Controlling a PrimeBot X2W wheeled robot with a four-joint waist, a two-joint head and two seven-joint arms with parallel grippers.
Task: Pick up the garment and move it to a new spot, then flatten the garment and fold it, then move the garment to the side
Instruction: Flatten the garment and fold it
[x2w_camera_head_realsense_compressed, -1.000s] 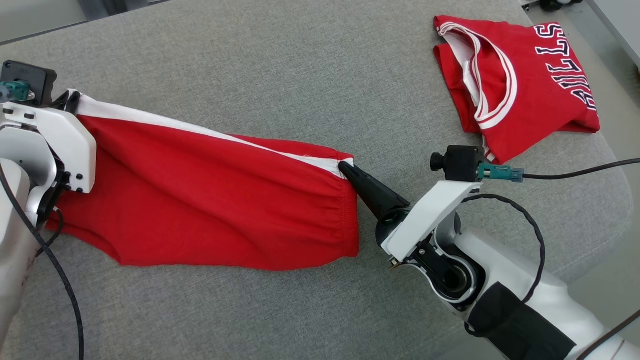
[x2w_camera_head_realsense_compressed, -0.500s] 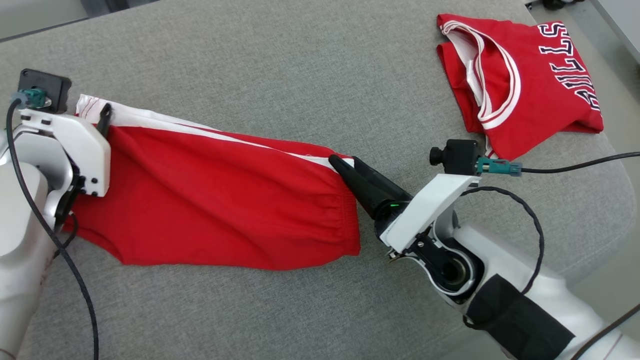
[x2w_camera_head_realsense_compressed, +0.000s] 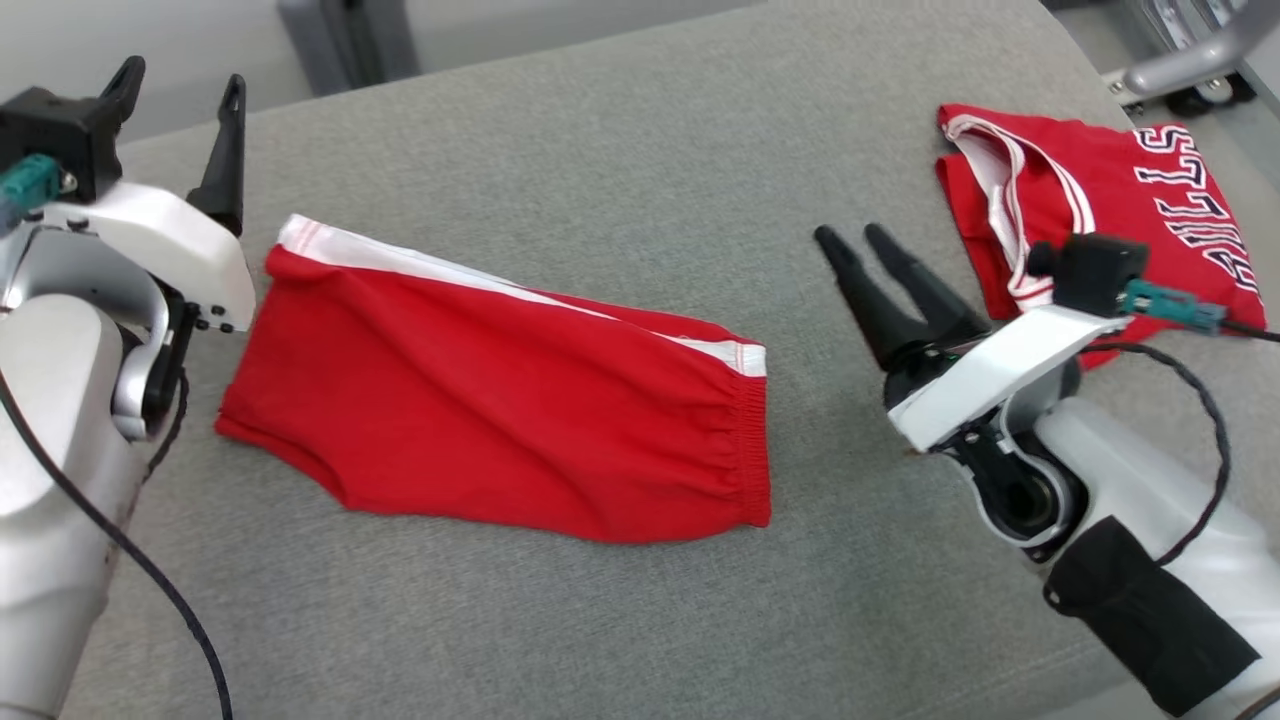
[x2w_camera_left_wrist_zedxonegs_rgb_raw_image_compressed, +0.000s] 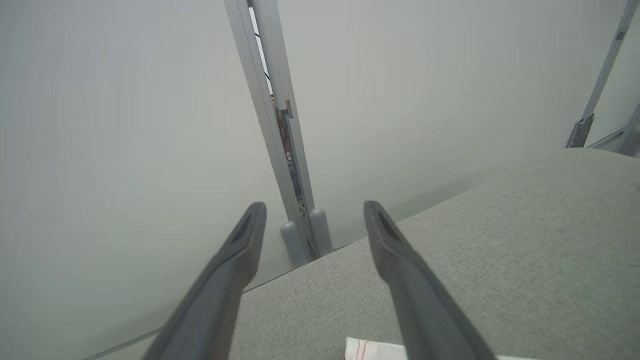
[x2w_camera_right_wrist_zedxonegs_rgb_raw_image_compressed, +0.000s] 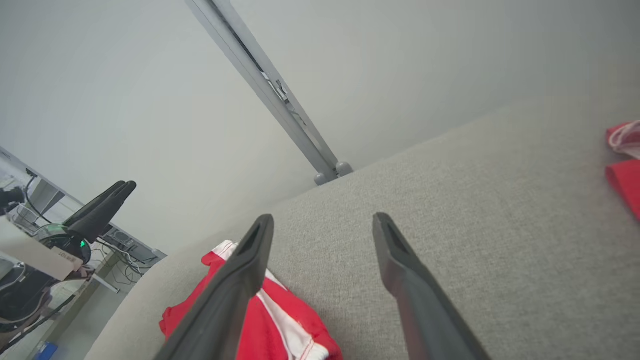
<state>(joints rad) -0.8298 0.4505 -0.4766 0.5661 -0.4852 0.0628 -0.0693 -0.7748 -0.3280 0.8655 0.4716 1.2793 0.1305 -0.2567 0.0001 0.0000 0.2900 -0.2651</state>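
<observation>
Jaws, left gripper (x2w_camera_head_realsense_compressed: 183, 78): spread wide, holding nothing. Its fingers point up and away over the far left edge of the grey padded surface (x2w_camera_head_realsense_compressed: 620, 140), raised clear of the cloth.
Jaws, right gripper (x2w_camera_head_realsense_compressed: 850, 233): parted, empty. Its fingers slant up and leftward from a pale wrist, and the forearm runs off the lower right corner of the head view.
Obscured: the left forearm is cropped by the head view's left edge. The left wrist view catches a white hem corner (x2w_camera_left_wrist_zedxonegs_rgb_raw_image_compressed: 365, 348) at its bottom edge, probably the garment's leg end. In the right wrist view one finger crosses the cloth.
Garment: red shorts (x2w_camera_head_realsense_compressed: 500, 400) with a white side stripe, lying creased on the surface between the two grippers and touched by neither. The hem end is near the left wrist housing. The waistband end faces the right gripper, with bare grey between them.
Adjacent: folded red jersey (x2w_camera_head_realsense_compressed: 1100, 190), far right, partly behind the right wrist camera.
</observation>
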